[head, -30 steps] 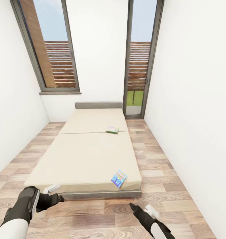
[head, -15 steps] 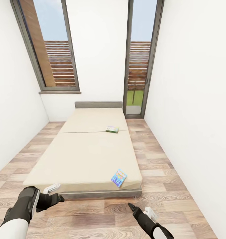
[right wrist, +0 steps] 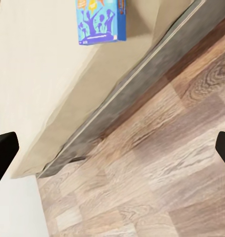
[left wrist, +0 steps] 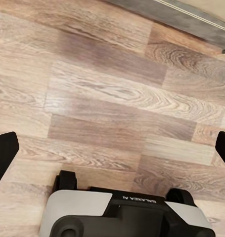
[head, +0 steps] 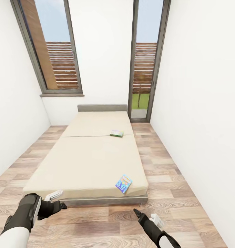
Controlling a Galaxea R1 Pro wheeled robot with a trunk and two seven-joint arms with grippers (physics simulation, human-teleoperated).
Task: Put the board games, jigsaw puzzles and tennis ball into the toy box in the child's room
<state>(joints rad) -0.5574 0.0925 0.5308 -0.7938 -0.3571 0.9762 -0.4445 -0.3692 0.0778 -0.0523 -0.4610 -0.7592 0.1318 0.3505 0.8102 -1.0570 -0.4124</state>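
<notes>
Both end effectors open and empty over the floor (head: 96, 220) at the bed (head: 86, 162) foot; blue game (head: 123, 184) at its near right corner, green game (head: 116, 133) mid-bed, right side.

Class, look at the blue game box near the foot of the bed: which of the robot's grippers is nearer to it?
Right. The right gripper hangs over the floor just short of the bed's foot, almost in line with the blue game box. The left gripper is off toward the opposite corner.
</notes>
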